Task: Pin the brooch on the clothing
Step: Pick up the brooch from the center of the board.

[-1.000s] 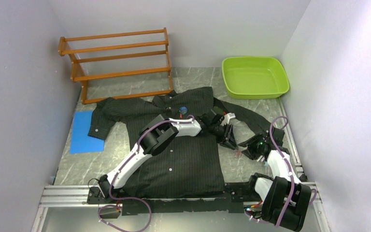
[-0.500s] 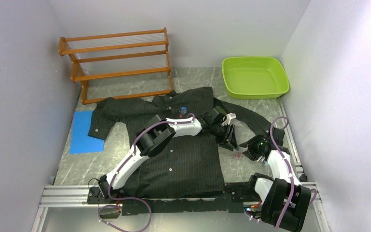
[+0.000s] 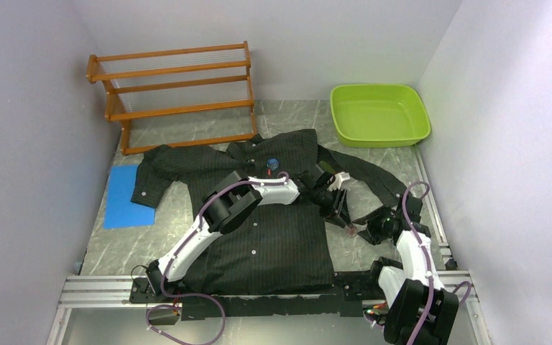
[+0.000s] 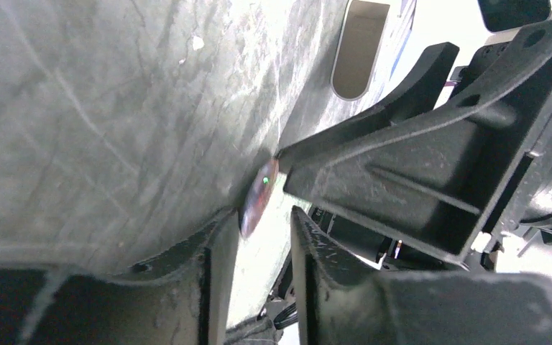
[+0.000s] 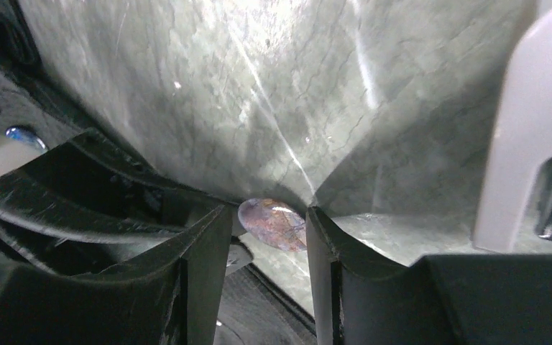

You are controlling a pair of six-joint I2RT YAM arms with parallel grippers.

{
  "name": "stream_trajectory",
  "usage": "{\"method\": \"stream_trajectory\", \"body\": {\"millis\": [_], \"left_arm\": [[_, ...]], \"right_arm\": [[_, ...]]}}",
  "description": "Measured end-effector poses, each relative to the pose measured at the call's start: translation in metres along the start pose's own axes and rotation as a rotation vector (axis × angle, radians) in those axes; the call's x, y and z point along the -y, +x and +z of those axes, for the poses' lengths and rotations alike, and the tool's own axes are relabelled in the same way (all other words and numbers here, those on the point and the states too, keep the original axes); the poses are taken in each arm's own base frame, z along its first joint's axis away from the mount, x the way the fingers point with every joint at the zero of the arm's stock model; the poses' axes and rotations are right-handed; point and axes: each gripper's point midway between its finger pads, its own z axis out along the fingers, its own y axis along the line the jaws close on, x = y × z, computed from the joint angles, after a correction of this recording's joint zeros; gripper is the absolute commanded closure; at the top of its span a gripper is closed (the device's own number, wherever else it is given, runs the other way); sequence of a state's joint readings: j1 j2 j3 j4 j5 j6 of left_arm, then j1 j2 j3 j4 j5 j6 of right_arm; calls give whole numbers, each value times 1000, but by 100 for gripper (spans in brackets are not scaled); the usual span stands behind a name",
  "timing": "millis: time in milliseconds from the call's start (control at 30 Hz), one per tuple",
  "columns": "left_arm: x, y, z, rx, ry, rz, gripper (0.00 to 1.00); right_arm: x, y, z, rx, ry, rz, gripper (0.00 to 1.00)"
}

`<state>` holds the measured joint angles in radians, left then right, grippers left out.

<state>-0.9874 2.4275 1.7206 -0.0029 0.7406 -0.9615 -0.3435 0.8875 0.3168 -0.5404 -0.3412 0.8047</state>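
Arm bases sit on the rail [image 3: 100,291] at the near edge. R gripper [image 3: 363,231] is low over the table [image 3: 295,115], just off the right edge of the shirt [image 3: 280,237]. Its two black fingers [image 5: 201,266] are closed on the brooch [image 5: 272,224], a small oval piece, mottled pink-purple, which fills the gap btwn the tips and meets both in the R wrist view. Brooch is down at the bare marbled tabletop, not on cloth. L wrist view shows it edge-on and tilted, w/ one R fingertip against its upper rim. L gripper [image 4: 259,218] comes in from the opposite side, arm stretched across the shirt. Its jaws stand apart, gap wider than the brooch's thin edge, tips right at it, gripping nothing; can't tell if a L tip touches it. Shirt lies flat, front up, white buttons down the middle, hem near, collar far, one sleeve out left, the other running right behind both grippers. A small blue round badge [image 3: 273,163] sits on the chest near the collar. Blue mat [image 3: 131,195] lies flat by the left cuff. Far back: wooden rack [image 3: 176,93] just behind the shirt's left shoulder, green tub [image 3: 379,115] at the right corner.
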Motion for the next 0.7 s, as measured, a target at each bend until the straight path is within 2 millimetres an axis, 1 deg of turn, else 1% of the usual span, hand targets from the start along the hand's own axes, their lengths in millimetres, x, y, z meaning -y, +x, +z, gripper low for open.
{"method": "stream_trajectory", "body": {"millis": [133,267,333,433,500,567,600,633,667,700], "left_arm": [[-1,5,8,-28,44,-8,72],[-1,6,10,-34,55,-16,91],[-3,6,10,-32,46,-16,97],[-3,7,9,-33,44,0,97],[-4,4,6,-28,39,9,97],[-5,3,-2,-12,24,17,97],[-8,3,-10,0,11,13,97],[-9,1,-17,12,4,9,97],[-12,-2,-31,35,-6,5,97],[-14,-7,-45,61,-15,-2,97]], "right_arm": [[-4,8,2,-36,-37,22,53],[-4,9,2,-43,-39,26,53],[-4,9,2,-43,-38,26,53],[-6,7,1,-42,-39,18,51],[-7,6,0,-42,-34,8,47],[-9,3,-2,-38,-33,-15,43],[-13,0,-4,-35,-42,-30,40],[-21,-4,-8,-28,-64,-53,37],[-29,-8,-11,-21,-86,-72,34],[-41,-13,-16,-14,-125,-100,31]]}}
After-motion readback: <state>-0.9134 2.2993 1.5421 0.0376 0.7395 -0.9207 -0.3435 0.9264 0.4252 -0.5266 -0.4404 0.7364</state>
